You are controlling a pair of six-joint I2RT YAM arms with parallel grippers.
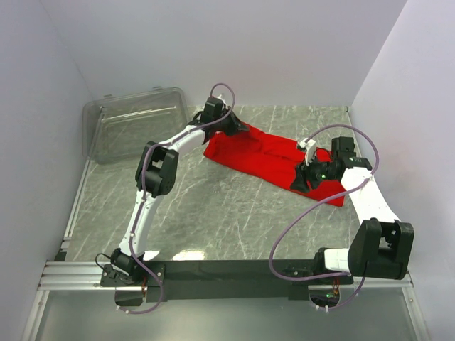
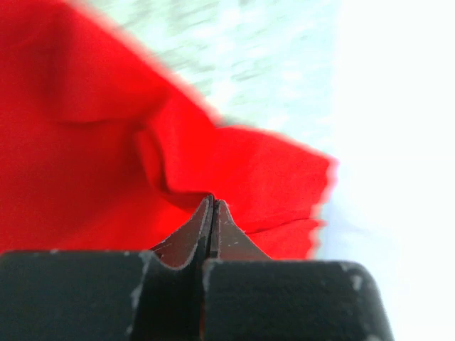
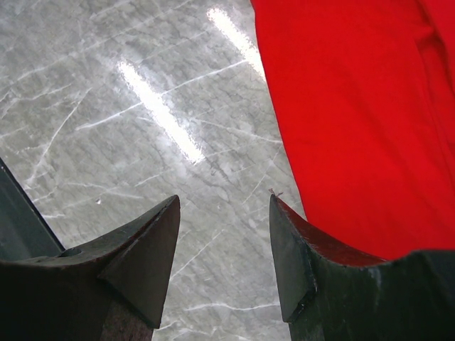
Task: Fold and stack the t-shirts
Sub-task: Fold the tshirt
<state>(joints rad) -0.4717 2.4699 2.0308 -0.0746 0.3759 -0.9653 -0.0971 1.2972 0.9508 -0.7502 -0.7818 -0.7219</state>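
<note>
Rumpled red t-shirt [image 1: 263,153] — grey-veined marble table [image 1: 213,206]

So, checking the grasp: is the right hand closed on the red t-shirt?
No, the right hand stands open, bare table showing between its fingers, the red t-shirt off to one side.

A grey marble-patterned table top [image 1: 213,213] with pale veins is enclosed by plain white walls: a back wall [image 1: 234,42], a left wall [image 1: 35,142] and a right wall [image 1: 419,106]. Bright streaks of reflected light [image 3: 160,110] cross the glossy surface. A silver metal rail [image 1: 78,273] lines the near edge.
</note>
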